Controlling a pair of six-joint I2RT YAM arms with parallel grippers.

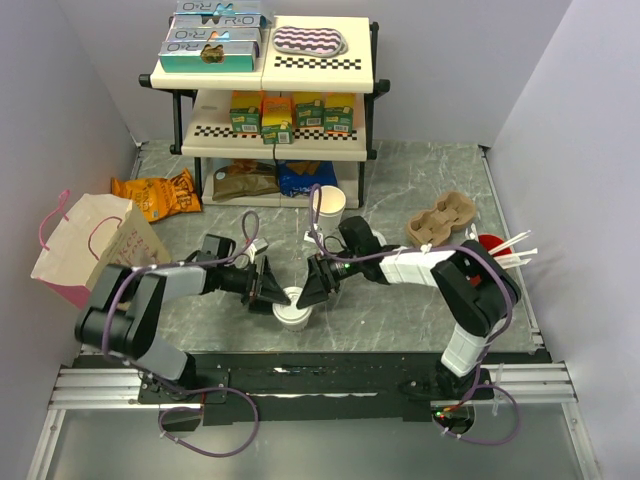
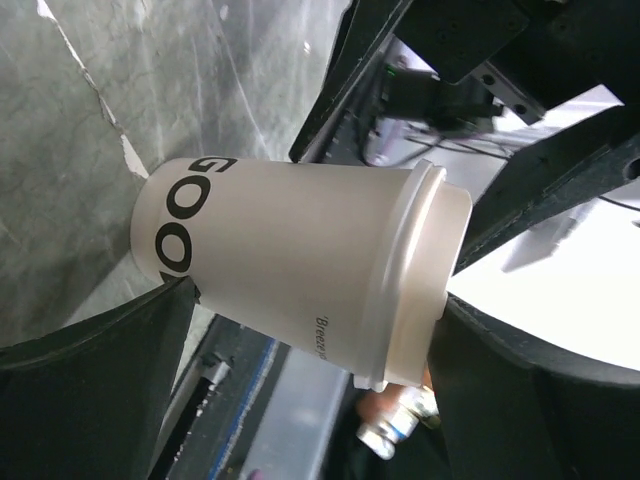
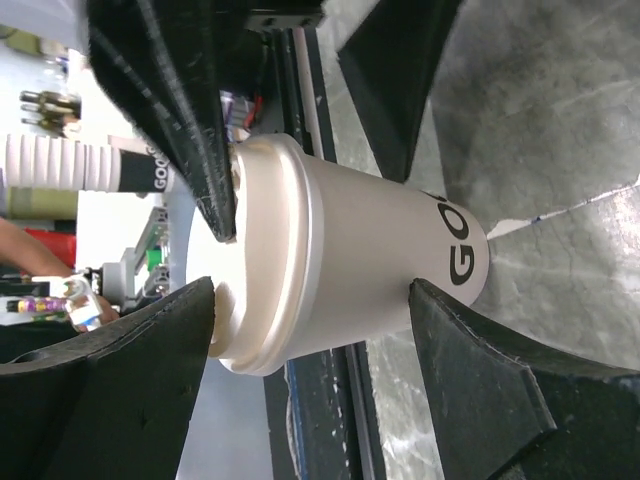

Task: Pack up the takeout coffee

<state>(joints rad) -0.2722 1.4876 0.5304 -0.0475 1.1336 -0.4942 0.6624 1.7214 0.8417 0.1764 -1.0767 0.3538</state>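
The takeout coffee [image 1: 293, 310], a cream paper cup with a white lid and black lettering, stands upright near the table's front edge, between both grippers. My left gripper [image 1: 268, 290] is at its left side, jaws wide open. In the left wrist view the cup [image 2: 300, 260] spans the left gripper [image 2: 320, 295] from base to lid. My right gripper [image 1: 318, 288] closes on it from the right. In the right wrist view one fingertip [image 3: 205, 300] rests on the lid top and the other [image 3: 425, 300] on the wall of the cup [image 3: 350, 270].
A pink and cream paper bag [image 1: 90, 250] lies at the left. A stack of lidless cups [image 1: 328, 205], a cardboard carrier [image 1: 440, 220] and a red cup with straws [image 1: 495, 250] stand behind and right. A stocked shelf [image 1: 270, 100] fills the back.
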